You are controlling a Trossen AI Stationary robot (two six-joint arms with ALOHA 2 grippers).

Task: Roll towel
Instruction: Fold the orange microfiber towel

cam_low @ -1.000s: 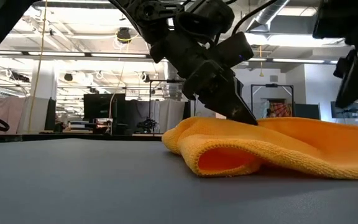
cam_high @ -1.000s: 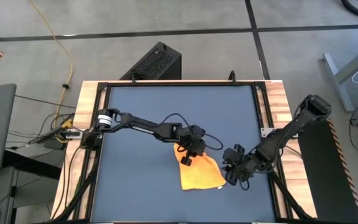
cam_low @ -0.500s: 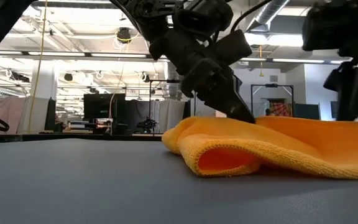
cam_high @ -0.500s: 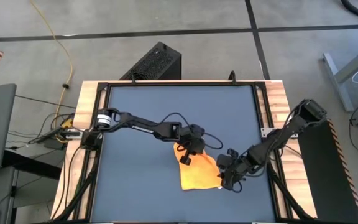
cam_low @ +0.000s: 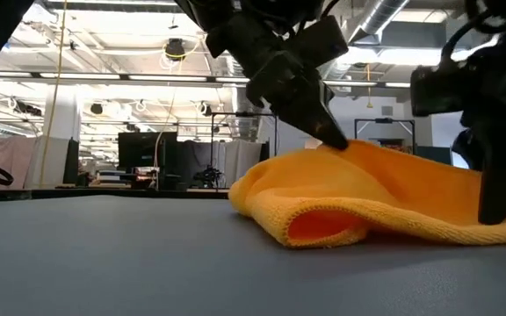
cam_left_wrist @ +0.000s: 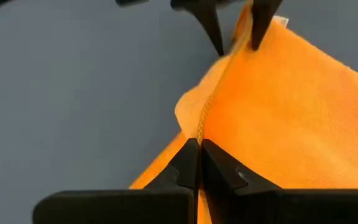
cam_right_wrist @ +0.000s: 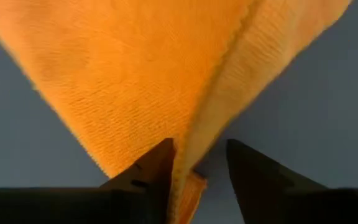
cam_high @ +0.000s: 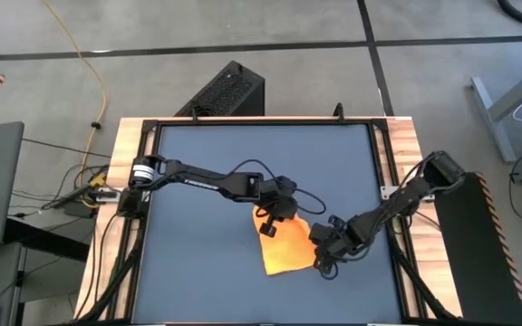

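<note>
The yellow towel [cam_high: 288, 252] lies crumpled on the dark blue tabletop [cam_high: 204, 154], right of centre and toward the near side. My left gripper [cam_high: 273, 220] is at the towel's far left part, shut on a hemmed edge. My right gripper [cam_high: 323, 261] stands over the towel's near right corner. Its fingers are apart, and the same hemmed edge [cam_right_wrist: 191, 183] runs between them. A small white tag [cam_left_wrist: 281, 22] shows beside the right gripper's fingers. My left gripper pinches the towel's hemmed edge [cam_left_wrist: 202, 127] between its two fingertips, slanting down from the table's far left. The pinched cloth is drawn up into a peak [cam_low: 345, 147]. The rest of the towel lies on the table. My right gripper comes from above, one finger [cam_right_wrist: 157, 165] on each side of the towel's edge. Whether a finger touches the cloth, I cannot tell.
Bare blue tabletop lies to the left of the towel and on its far side. A wooden frame with black rails [cam_high: 125, 181] borders the table. The towel's folded near edge [cam_low: 314, 230] gapes open toward the low camera.
My left gripper has risen with the hemmed edge, pulling that part of the towel into a peak while the rest stays down. My right gripper has gone down and toward the table's left, onto the towel's near right corner.
</note>
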